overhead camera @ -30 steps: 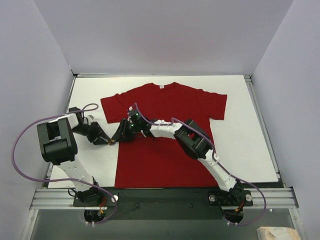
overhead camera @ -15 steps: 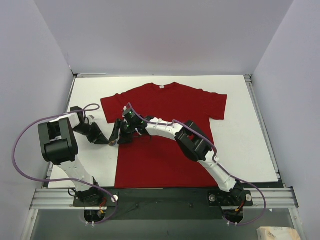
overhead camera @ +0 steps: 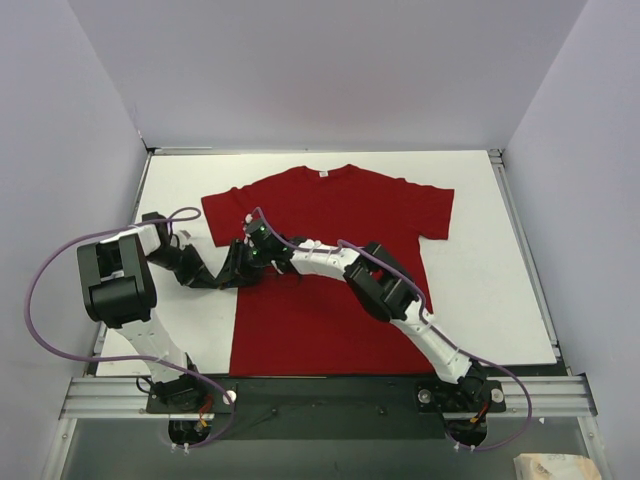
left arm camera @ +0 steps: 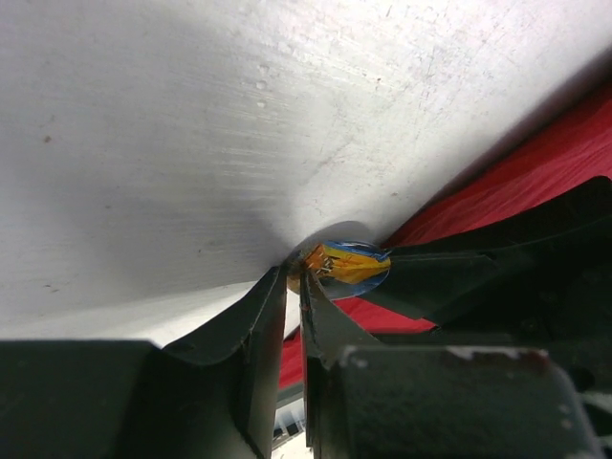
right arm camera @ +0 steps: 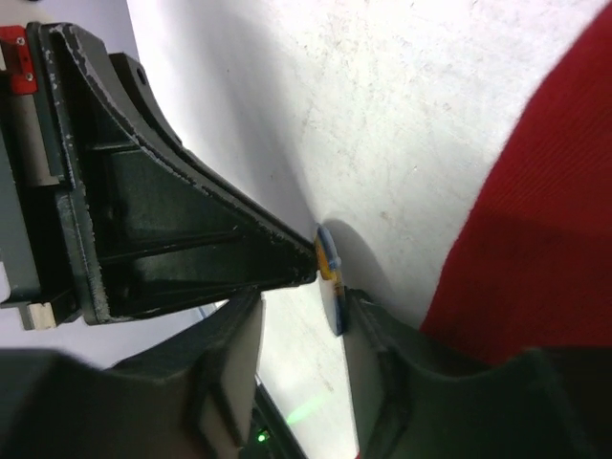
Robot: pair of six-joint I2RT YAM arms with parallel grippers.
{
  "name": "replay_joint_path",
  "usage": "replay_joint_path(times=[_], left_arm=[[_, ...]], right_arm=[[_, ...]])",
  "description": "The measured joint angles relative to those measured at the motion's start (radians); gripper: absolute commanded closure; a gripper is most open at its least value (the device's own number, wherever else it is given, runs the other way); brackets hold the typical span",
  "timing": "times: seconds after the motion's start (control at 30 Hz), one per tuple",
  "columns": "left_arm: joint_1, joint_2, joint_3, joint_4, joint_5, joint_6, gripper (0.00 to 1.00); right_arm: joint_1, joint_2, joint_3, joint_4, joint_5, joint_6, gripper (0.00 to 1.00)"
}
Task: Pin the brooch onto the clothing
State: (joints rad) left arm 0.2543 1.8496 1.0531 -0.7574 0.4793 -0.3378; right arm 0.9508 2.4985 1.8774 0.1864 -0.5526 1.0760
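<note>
The dark red T-shirt (overhead camera: 340, 200) lies flat on the white table (overhead camera: 490, 290). Both grippers meet just off the shirt's left edge. My left gripper (overhead camera: 214, 281) is shut on the rim of the tiny orange, yellow and blue brooch (left arm camera: 349, 266), pinching it at its fingertips (left arm camera: 295, 277). In the right wrist view the brooch (right arm camera: 330, 277) stands edge-on just above the table. My right gripper (right arm camera: 304, 304) is open around it, and the brooch lies against one finger (right arm camera: 382, 339). In the top view the right gripper (overhead camera: 236, 270) hides the brooch.
The shirt's edge shows red in the left wrist view (left arm camera: 545, 158) and the right wrist view (right arm camera: 535, 210). Bare white table (left arm camera: 239, 115) lies under both grippers. Grey walls enclose the table on three sides. The right arm reaches across the shirt.
The right arm has stretched further left across the shirt, bringing its gripper up against the left gripper's tips. The left gripper has shifted only slightly.
</note>
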Motion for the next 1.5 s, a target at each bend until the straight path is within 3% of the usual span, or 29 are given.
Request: replay_joint_path(times=[0.13,0.17,0.3,0.4,0.57,0.67,0.87,0.97,1.17,1.4,1.5], left_arm=[[0.0,0.0,0.001,-0.001,0.001,0.002,0.77],[0.0,0.0,0.001,-0.001,0.001,0.002,0.77],[0.0,-0.001,0.001,-0.001,0.001,0.002,0.75],[-0.005,-0.014,0.0,-0.002,-0.003,0.007,0.63],[-0.018,-0.142,0.003,-0.017,-0.066,0.038,0.31],[-0.018,-0.317,0.031,-0.036,-0.087,0.047,0.23],[-0.085,-0.618,0.117,-0.027,-0.084,0.024,0.22],[-0.235,-0.7,0.126,0.012,-0.089,-0.026,0.22],[-0.651,-0.708,0.16,0.082,-0.165,-0.09,0.24],[-1.122,-0.569,0.343,0.123,-0.448,-0.035,0.24],[-1.253,-0.501,0.4,0.121,-0.562,0.017,0.26]], right_arm=[[-0.002,-0.004,-0.058,0.085,-0.003,0.027,0.79],[-0.002,-0.006,-0.068,0.093,-0.001,0.031,0.87],[-0.003,-0.009,-0.087,0.102,0.006,0.034,0.99],[-0.003,-0.024,-0.102,0.1,0.014,0.019,1.0],[-0.018,-0.122,-0.2,0.045,0.042,-0.054,1.0],[-0.05,-0.269,-0.311,-0.034,0.066,-0.133,1.0],[-0.141,-0.729,-0.543,-0.091,0.106,-0.294,1.0],[-0.192,-1.004,-0.668,-0.079,0.107,-0.368,1.0],[-0.265,-1.334,-0.835,-0.14,0.078,-0.439,1.0],[-0.377,-1.441,-0.856,-0.348,0.068,-0.398,1.0],[-0.409,-1.458,-0.865,-0.394,0.062,-0.344,1.0]])
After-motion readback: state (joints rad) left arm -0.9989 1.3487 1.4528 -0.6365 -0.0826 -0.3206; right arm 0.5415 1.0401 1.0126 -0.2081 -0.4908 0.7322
